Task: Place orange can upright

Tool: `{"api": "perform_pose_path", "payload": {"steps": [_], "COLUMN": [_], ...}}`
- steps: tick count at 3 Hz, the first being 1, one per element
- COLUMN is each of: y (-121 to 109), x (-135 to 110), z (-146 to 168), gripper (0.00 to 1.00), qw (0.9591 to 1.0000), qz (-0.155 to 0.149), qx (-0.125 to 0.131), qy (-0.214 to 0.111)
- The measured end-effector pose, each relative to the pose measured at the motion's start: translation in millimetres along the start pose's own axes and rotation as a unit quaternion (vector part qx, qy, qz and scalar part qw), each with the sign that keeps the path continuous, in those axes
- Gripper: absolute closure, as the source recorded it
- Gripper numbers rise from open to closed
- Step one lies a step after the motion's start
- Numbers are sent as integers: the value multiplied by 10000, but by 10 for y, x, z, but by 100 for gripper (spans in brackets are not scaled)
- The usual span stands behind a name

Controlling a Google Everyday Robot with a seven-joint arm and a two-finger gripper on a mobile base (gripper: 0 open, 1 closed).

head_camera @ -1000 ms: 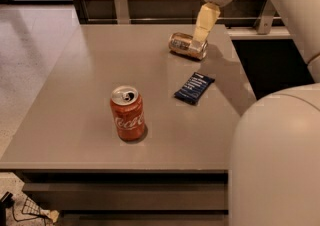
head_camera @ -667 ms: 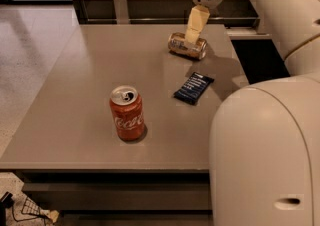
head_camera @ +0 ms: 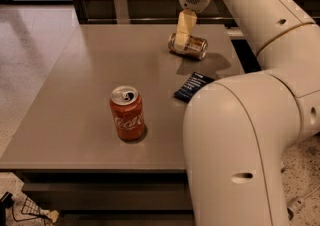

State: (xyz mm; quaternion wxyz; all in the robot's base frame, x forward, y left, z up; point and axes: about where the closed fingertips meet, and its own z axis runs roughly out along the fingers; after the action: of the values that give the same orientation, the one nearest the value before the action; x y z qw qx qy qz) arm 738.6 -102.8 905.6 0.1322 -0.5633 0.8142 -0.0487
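The orange can [head_camera: 192, 46] lies on its side at the far right of the grey table [head_camera: 75, 95], its silver end facing right. My gripper [head_camera: 181, 43] hangs from the wrist above and reaches down onto the can's left end, overlapping it. The can rests on the table.
A red Coca-Cola can [head_camera: 127, 114] stands upright near the table's front middle. A dark blue packet [head_camera: 192, 86] lies flat between the two cans, partly behind my arm [head_camera: 240, 150], which fills the right foreground. A metal post [head_camera: 119, 2] stands behind the table's far edge.
My gripper has moved left and down, from the can's right side onto its left end. The arm's elbow has swung further into the right foreground. The can has not moved.
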Motion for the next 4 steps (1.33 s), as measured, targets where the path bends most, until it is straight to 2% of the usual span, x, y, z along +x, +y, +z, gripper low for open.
{"api": "perform_pose_path", "payload": {"steps": [2, 3, 4], "y": [-98, -104, -75], "x": [115, 64, -32], "z": [257, 388, 535], "gripper": [0, 0, 0], "qw": [9981, 9975, 9976], "qz": [600, 682, 628], "qx": [-102, -178, -275], "qy": [81, 66, 96]}}
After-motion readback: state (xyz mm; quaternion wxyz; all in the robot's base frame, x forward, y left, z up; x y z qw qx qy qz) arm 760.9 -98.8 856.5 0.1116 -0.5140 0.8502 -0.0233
